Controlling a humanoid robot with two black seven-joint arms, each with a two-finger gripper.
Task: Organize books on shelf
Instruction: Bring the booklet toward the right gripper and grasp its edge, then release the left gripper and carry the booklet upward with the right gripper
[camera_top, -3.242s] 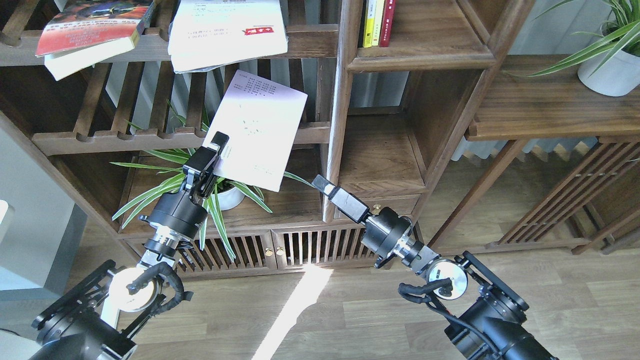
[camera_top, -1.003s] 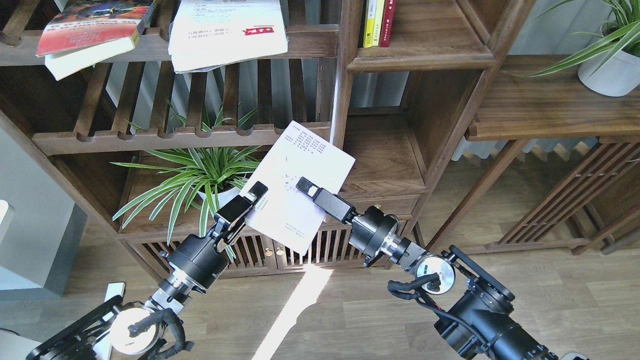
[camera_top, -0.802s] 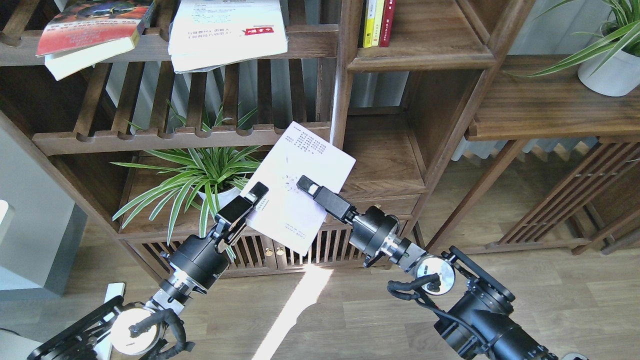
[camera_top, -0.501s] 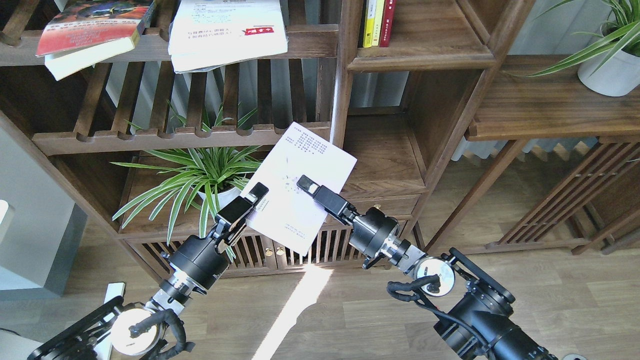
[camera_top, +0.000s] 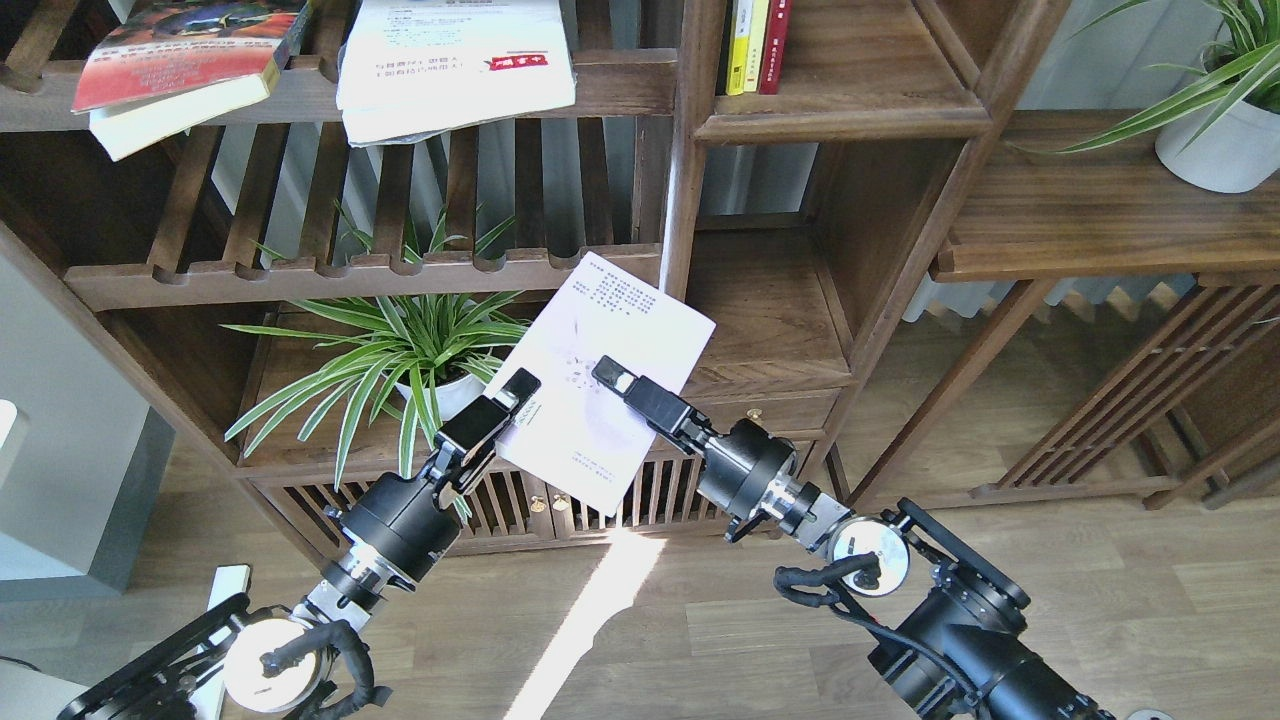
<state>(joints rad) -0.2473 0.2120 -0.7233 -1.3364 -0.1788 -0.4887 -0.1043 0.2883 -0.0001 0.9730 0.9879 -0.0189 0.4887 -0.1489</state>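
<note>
A thin pale booklet (camera_top: 600, 345) hangs tilted in front of the shelving's middle post. My left gripper (camera_top: 518, 388) is shut on its lower left edge. My right gripper (camera_top: 610, 374) reaches in from the right; one finger lies on the cover and the other is hidden. On the top slatted rack lie the thick red-orange book (camera_top: 180, 50) and the large white book with a red logo (camera_top: 455, 60). Just right of the booklet is the shelf (camera_top: 765, 320), a bare walnut board in a narrow cubby.
The cubby above holds upright yellow and red books (camera_top: 755, 45). A spider plant (camera_top: 400, 350) in a white pot stands below the slatted racks, just left of my left gripper. Another potted plant (camera_top: 1215, 140) sits on the wide board at right. Wooden floor lies below.
Since 3.2 s ago my left gripper has carried the booklet down and right, off the slatted rack. My right gripper has moved onto it. Over the last second, both have barely shifted.
</note>
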